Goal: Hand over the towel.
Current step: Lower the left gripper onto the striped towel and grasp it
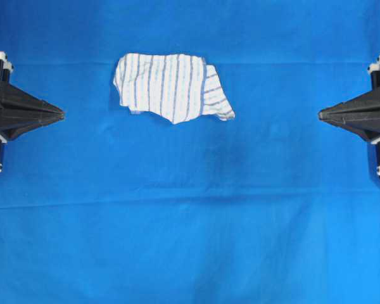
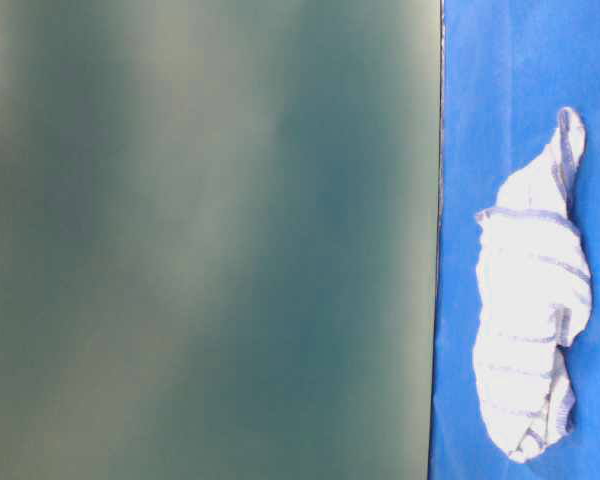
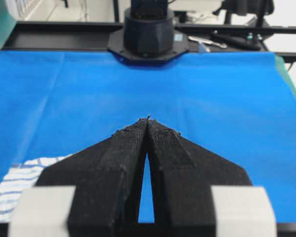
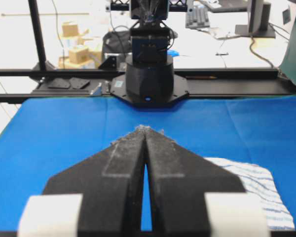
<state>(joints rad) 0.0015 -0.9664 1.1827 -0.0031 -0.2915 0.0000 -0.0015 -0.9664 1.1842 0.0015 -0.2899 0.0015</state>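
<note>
Towel (image 1: 171,85): unclaimed, far-centre. Left end effector (image 1: 61,114), right end effector (image 1: 321,114): both together, empty. Step: pre-grasp; next, open and reach.

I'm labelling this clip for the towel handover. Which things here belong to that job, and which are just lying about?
Belongs to the job:
- striped towel
- left gripper, shut
- right gripper, shut

Just there:
- blue sheet covering the table
- hand tools behind the sheet
- cardboard boxes in the background

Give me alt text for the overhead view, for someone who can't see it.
A small white towel with thin blue-grey stripes lies crumpled on a blue sheet, above the middle and nearer the left. The left pincer and right pincer, both shut and empty, point inward from the edges.
</note>
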